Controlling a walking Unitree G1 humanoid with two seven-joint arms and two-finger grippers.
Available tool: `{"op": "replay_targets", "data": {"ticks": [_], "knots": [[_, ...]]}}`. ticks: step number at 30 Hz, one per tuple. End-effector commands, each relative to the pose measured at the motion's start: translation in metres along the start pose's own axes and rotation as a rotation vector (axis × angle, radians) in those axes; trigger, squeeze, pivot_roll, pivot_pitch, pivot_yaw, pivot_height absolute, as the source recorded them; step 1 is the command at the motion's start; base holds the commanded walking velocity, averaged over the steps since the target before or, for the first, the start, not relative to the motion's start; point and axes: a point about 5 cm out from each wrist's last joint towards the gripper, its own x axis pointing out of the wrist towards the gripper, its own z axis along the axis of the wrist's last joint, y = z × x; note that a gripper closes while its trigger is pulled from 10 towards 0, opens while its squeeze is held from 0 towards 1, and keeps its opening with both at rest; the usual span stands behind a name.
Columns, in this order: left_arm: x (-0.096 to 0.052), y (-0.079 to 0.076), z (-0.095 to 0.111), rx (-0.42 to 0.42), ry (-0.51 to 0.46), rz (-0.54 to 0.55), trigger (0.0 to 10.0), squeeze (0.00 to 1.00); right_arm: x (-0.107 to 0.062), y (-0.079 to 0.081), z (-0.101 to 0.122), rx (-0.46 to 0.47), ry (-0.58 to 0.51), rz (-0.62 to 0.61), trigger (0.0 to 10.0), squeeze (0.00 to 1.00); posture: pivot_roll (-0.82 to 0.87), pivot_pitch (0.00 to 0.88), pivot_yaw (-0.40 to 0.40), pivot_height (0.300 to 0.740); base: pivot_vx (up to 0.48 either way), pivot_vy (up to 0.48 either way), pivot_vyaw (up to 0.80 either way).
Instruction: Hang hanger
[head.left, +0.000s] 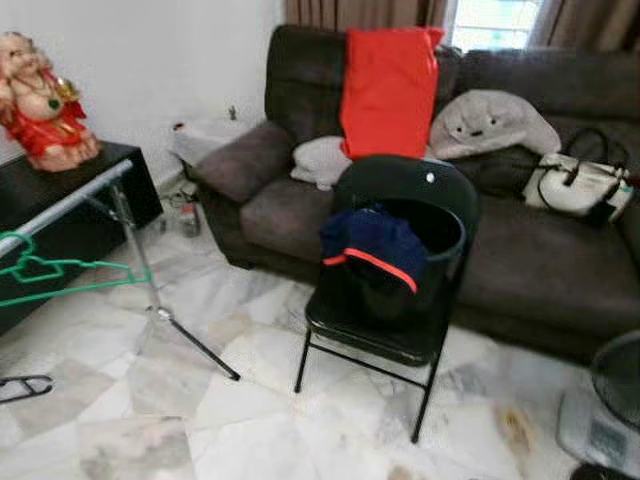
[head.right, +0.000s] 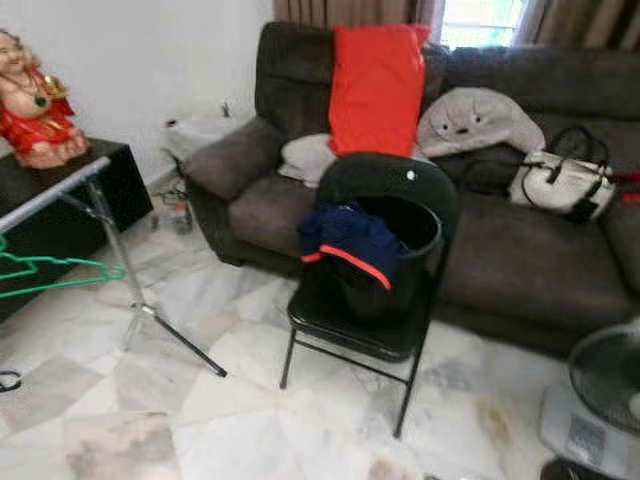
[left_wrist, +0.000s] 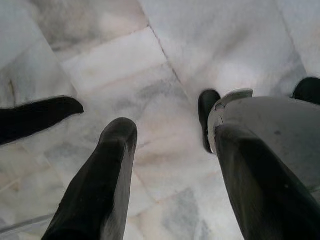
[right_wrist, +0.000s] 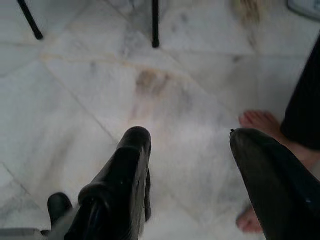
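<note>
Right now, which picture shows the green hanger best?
The left eye view: the green hanger hangs on the silver rail, hook and right arm in sight. The right eye view cuts off more of its left part at the edge. Both wrist views look down at the marble floor between open fingers.

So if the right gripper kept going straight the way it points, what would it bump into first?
Probably the marble floor. The right gripper points down at bare tiles, open and empty; a person's bare foot lies off to one side.

Left end effector (left_wrist: 172, 150) agape above marble floor (left_wrist: 115, 65)
</note>
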Motion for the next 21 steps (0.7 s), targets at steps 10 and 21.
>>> {"op": "replay_targets", "data": {"ticks": [10,21], "knots": [[-0.0014,0.0046,-0.0103,-0.032,0.032,0.015,10.0,0.0,0.0005,0.0026,0.0003,-0.023,0.011,0.004,10.0,0.0,0.05,0.0,0.009,0.74,0.296,0.0,0.0],[-0.0018,0.0079,-0.0111,0.003,0.037,0.004,10.0,0.0,0.0012,0.0087,0.005,-0.077,-0.015,0.034,10.0,0.0,-0.01,0.0,0.043,0.74,0.318,0.0,0.0]]}}
